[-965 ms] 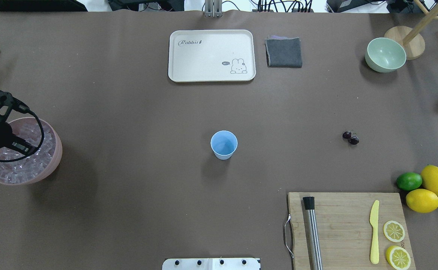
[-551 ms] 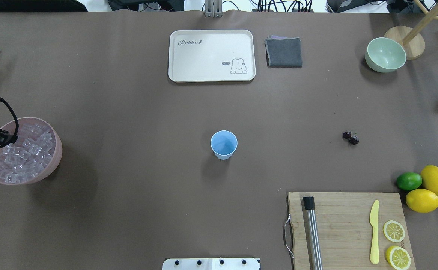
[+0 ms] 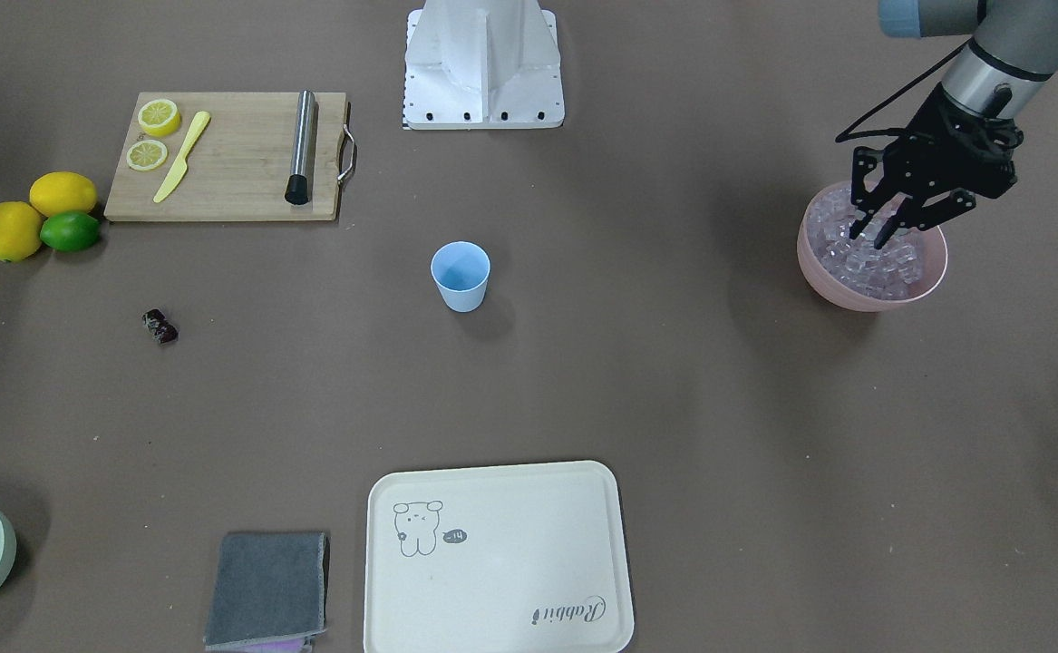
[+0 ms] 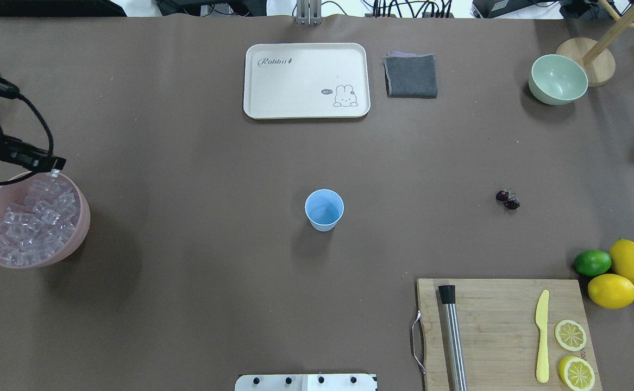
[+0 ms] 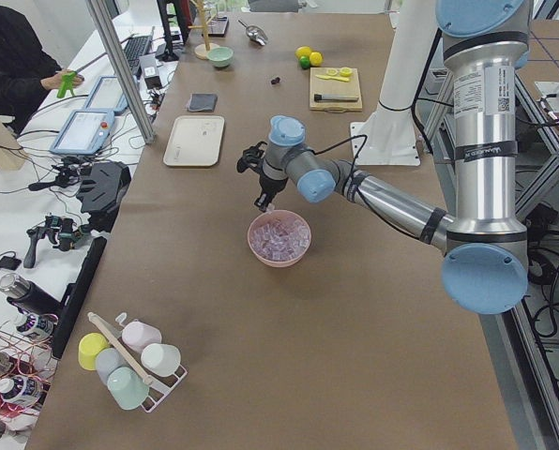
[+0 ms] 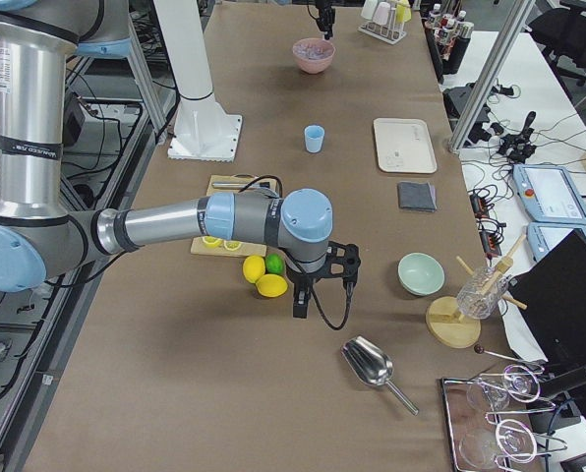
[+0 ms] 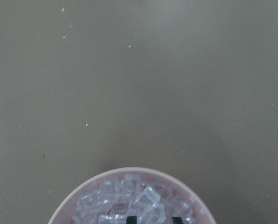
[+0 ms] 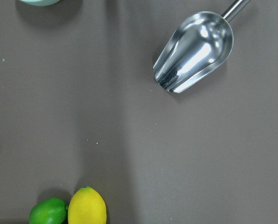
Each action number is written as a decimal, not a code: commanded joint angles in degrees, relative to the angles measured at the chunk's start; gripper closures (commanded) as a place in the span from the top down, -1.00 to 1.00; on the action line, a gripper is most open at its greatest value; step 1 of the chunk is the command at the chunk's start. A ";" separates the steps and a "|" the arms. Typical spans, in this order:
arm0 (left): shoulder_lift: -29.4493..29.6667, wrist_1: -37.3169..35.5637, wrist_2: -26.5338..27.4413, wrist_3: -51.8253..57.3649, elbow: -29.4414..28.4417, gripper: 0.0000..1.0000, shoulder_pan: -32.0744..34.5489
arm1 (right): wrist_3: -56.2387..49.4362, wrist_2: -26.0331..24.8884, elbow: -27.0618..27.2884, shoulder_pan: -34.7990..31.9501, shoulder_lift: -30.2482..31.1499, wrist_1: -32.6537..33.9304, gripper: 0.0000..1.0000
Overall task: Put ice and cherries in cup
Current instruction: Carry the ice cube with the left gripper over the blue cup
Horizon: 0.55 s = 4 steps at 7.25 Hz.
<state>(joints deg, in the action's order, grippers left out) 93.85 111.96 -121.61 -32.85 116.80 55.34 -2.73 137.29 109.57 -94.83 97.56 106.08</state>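
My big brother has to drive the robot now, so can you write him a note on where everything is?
Left gripper: over the wide pink bowl of clear ice cubes; I cannot tell whether it grips a cube.
Right gripper: above the table by the whole yellow lemons; it is open.
Small light blue plastic cup: mid-table, upright, empty.
Dark red cherries: on the table, apart from the cup.
Done: nothing in the cup yet.
Left: ice, then cherries.

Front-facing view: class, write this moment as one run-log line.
stage: ice pickup | left pincer: above pink bowl of ice, grip unclear | cup: empty | cherries: not in cup
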 commanded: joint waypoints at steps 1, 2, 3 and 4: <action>12.37 -0.08 -1.09 -12.45 -3.85 -1.00 -3.54 | 0.00 0.26 -0.14 0.00 -0.26 0.00 1.00; 16.32 0.01 0.74 -17.98 -4.21 -1.00 -8.53 | 0.00 0.26 -0.15 0.00 -0.35 0.00 1.00; 21.76 -0.08 6.67 -24.82 -5.52 -1.00 -14.41 | 0.00 0.35 -0.06 0.00 -0.35 0.00 1.00; 25.20 -0.08 11.61 -27.50 -6.75 -1.00 -19.95 | 0.00 0.35 -0.06 0.00 -0.35 0.00 1.00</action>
<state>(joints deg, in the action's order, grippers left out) 114.12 111.91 -115.69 -55.35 111.49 41.98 -2.73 137.60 109.48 -94.83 97.24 106.09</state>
